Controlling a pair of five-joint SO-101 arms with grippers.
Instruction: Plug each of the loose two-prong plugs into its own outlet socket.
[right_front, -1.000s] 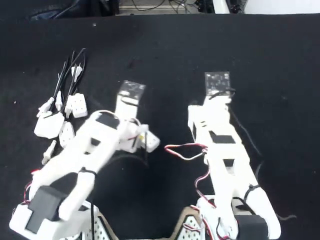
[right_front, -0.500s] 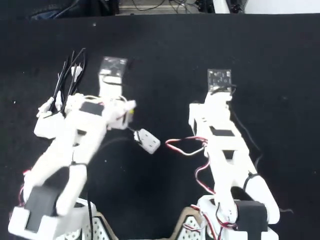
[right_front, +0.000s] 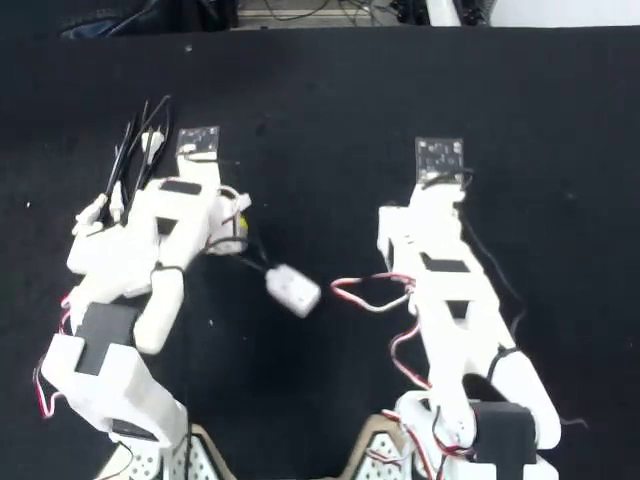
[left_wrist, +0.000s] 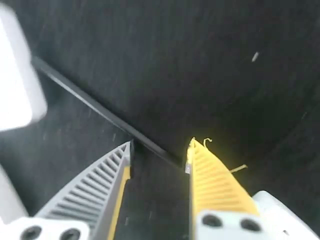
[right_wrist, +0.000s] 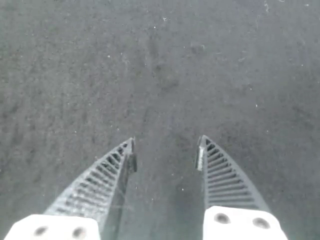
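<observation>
In the high view a white outlet socket lies alone on the black cloth between the two arms, and a thin black cable runs from it toward the left arm. A cluster of white plugs and sockets with black cords sits at the far left, partly under the left arm. My left gripper is open, and a black cable crosses the cloth just ahead of its tips. A blurred white block lies beside it. My right gripper is open over bare cloth.
The right arm stretches up the right half of the table, with red and white wires looping from its side. The table's far edge, with clutter behind it, lies at the top.
The left arm has swung left, away from the white socket in the middle, toward the plug cluster. The socket stays on the cloth. The right arm has barely moved.
</observation>
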